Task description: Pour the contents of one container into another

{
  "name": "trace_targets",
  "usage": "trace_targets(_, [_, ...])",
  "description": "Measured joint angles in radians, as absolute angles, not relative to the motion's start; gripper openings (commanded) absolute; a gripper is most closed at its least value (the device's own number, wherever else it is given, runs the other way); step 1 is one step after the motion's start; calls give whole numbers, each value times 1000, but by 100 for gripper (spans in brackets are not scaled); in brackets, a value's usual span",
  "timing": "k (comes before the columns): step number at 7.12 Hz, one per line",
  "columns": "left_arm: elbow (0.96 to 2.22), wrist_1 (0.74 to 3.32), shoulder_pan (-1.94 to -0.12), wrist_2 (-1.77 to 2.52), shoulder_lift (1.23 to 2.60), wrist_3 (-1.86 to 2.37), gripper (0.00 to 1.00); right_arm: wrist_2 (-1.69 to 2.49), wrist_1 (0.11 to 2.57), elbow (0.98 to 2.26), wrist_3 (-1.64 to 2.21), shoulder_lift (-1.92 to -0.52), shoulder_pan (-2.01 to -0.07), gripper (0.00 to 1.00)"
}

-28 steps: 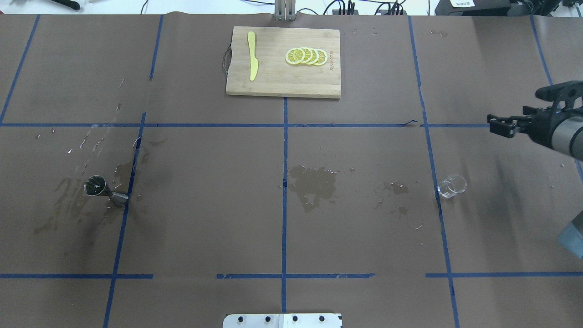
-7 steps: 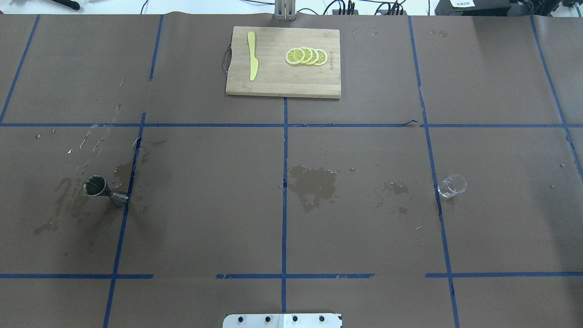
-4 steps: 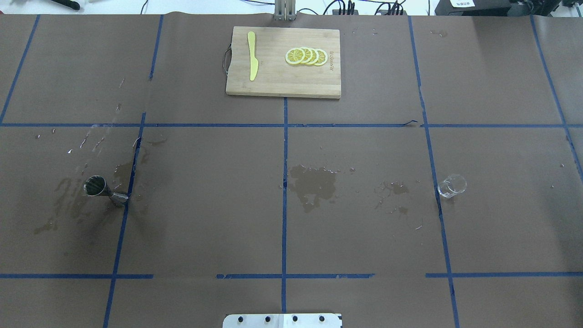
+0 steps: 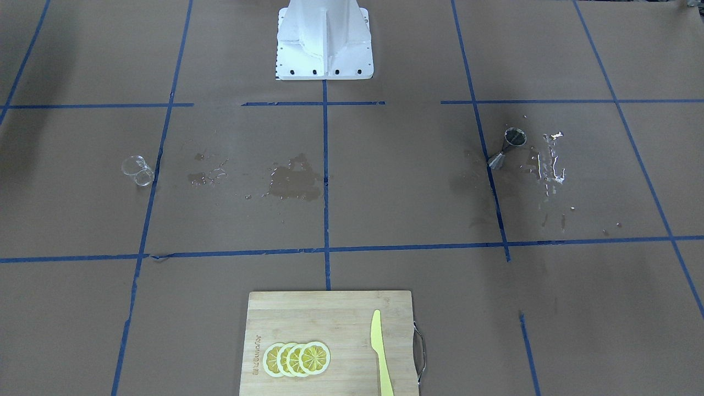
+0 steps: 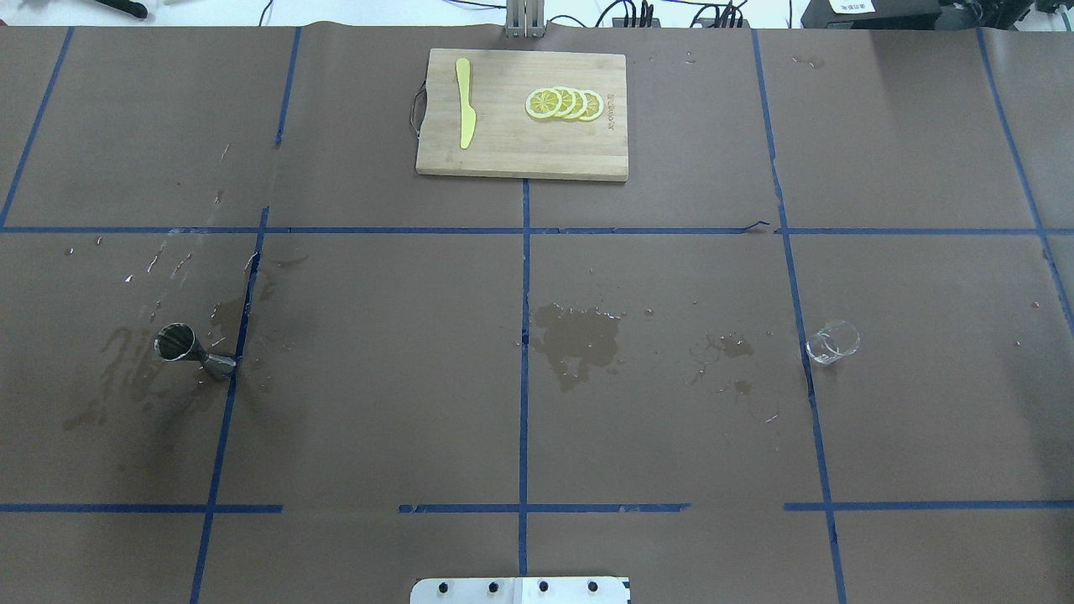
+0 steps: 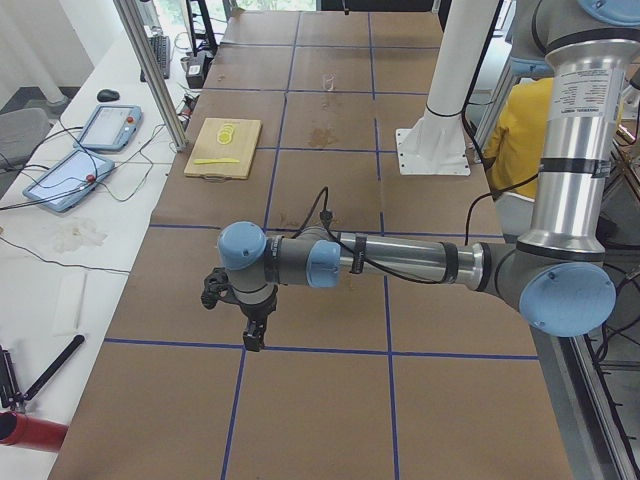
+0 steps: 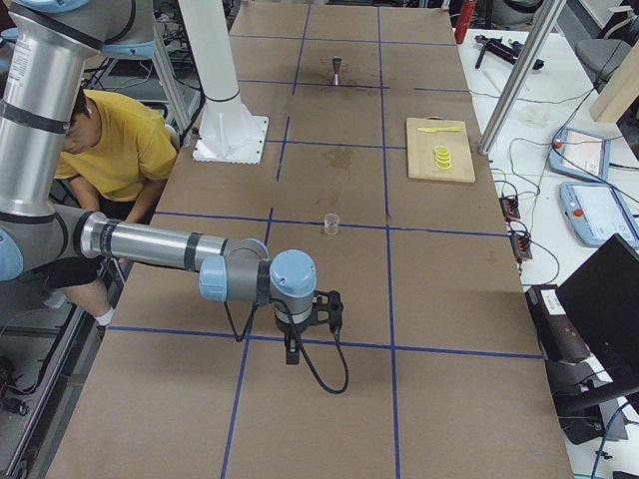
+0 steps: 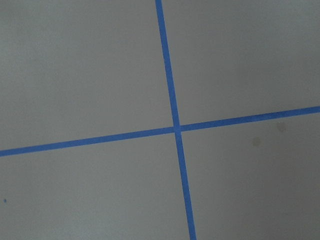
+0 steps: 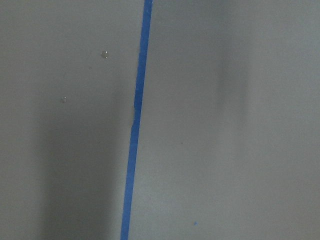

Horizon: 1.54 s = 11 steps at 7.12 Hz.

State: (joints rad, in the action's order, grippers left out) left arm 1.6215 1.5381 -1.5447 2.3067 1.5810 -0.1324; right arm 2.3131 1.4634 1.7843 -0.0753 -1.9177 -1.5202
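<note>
Right arm gone from overhead view since seconds ago, parked low over bare desk. Left arm already out of that view, higher and still moving. Jaws open or closed: cannot tell. Cup and jigger unmoved, upright, each well clear of both jaws. Wet patches suggest pour finished, arms retreated.

One cup, one jigger, one board, one knife and seemingly four overlapping lemon slices are counted.
</note>
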Motion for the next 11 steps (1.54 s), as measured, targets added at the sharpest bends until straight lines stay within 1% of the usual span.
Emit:
trace_targets(1, [1656, 1538, -1547, 2306, 1532, -169, 100, 2313, 1463, 1781, -73, -1915, -1520, 100])
trace_targets(3, [1684, 1537, -1548, 2307, 1492, -194, 100, 2313, 1463, 1780, -73, -1905, -1520, 100])
trace_targets(8, [1688, 1543, -1549, 2304, 1496, -194, 100, 2304, 1460, 1785, -75, -1896, -1520, 100])
trace_targets(11, [1691, 1544, -1549, 2307, 1497, -193, 100, 2312, 1551, 1795, -72, -1848, -1526, 100])
